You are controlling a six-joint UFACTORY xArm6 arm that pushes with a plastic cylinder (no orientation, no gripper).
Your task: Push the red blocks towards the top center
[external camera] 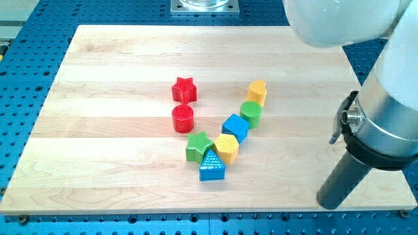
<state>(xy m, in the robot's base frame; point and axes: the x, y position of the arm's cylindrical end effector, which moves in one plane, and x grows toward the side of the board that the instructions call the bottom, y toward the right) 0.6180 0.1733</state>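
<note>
- My tip (330, 202) is sitting down at the view's bottom right, near the edge of the wooden board (98, 130), grasping nothing: it is a bare rod, well apart from every block.
- The red star (184, 89) is lying left of the board's centre, and the red cylinder (183, 119) is sitting just below it, the two close together, perhaps touching.
- Both reds are resting around the middle of the board, with open wood between them and the view's top.
- To the view's right of the reds, a diagonal chain is running: the yellow block (257, 92) at its upper end, the green cylinder (251, 113) just under it, then the blue cube (235, 127).
- Lower down, the yellow hexagon (226, 148) is pressing against the green star (199, 146), and the blue triangle (211, 166) is tucking in beneath them.
- The arm's white body (339, 19) is filling the view's top right corner.
</note>
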